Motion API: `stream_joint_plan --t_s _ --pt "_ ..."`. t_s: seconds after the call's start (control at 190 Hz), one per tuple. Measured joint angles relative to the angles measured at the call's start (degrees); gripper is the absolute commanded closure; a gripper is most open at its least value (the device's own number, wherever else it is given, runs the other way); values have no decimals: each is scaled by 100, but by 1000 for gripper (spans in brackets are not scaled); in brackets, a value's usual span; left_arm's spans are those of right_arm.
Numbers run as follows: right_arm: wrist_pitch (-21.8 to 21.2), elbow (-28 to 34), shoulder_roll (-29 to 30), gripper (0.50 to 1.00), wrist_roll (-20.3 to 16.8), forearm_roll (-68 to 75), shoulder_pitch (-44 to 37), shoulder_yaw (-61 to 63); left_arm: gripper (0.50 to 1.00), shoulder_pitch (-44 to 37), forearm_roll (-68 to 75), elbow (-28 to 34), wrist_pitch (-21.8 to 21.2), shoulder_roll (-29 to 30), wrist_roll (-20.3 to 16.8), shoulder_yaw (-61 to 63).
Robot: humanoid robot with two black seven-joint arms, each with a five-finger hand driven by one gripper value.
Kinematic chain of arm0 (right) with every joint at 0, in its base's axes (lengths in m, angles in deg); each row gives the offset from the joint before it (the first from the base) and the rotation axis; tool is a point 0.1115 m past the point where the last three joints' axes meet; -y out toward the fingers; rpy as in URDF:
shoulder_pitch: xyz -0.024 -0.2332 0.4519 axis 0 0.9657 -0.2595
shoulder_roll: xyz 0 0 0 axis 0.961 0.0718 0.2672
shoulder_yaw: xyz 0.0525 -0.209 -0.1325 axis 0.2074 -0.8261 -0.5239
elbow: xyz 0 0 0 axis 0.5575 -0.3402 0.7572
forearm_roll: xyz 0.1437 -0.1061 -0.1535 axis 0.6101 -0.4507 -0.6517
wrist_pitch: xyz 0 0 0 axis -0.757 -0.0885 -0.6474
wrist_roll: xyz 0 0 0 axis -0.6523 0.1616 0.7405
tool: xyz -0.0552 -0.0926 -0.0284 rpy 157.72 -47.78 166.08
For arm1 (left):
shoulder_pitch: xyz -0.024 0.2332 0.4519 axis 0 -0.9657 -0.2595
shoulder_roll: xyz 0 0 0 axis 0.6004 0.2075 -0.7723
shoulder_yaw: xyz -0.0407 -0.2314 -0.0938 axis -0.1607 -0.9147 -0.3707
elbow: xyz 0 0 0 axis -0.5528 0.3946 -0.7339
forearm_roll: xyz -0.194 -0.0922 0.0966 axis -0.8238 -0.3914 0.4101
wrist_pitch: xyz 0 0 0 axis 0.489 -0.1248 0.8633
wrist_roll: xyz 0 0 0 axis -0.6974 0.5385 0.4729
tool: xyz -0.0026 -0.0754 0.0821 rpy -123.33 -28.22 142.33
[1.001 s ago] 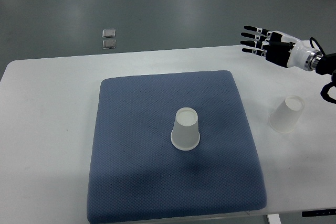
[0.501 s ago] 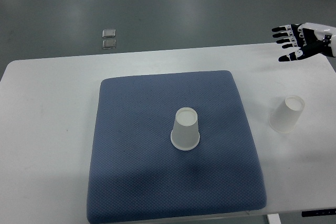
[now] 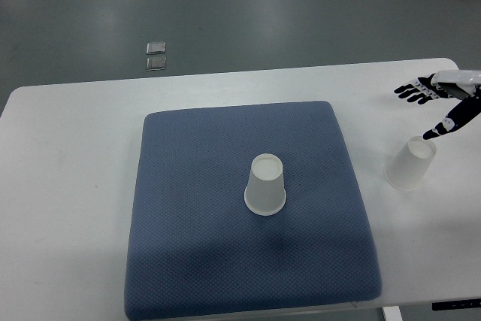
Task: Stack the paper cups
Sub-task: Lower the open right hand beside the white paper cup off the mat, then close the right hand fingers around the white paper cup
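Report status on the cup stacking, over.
Right robot hand open, above the cup on the table, not touching. Left not in view. Second cup upside down on blue mat. Nothing blocking.

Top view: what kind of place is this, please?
Probably a lab or test room: a plain white table with a blue mat, a bare grey floor, and a robot hand near a paper cup.

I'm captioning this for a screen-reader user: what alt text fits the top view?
The robot's right hand, fingers spread and holding nothing, hovers just above an upside-down paper cup on the white table. A second upside-down paper cup stands on a blue mat in the middle.
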Motion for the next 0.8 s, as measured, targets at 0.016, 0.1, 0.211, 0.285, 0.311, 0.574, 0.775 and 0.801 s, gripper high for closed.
stream_joint_plan --t_s 0.016,0.1,0.211,0.285,0.311,0.574,0.775,0.801 --pt "38 33 -20 579 47 -70 0 -58 500 0 0 0 0 0 0 0" --pt "371 194 -123 579 284 -428 1 -378 500 0 0 0 0 0 -1 0" --pt "789 315 -188 579 416 -670 5 -675 500 0 0 0 0 0 -2 0" --pt "956 328 -191 581 427 -707 32 -740 500 0 0 0 0 0 -2 0" --pt "1005 329 -190 581 426 -713 44 -752 500 0 0 0 0 0 -2 0" --pt "1872 228 -71 585 374 -787 54 -1311 500 0 0 0 0 0 -4 0" --pt "2119 64 115 597 300 -785 59 -1454 500 0 0 0 0 0 -4 0" --pt "2144 48 141 597 284 -784 64 -1457 500 0 0 0 0 0 -4 0"
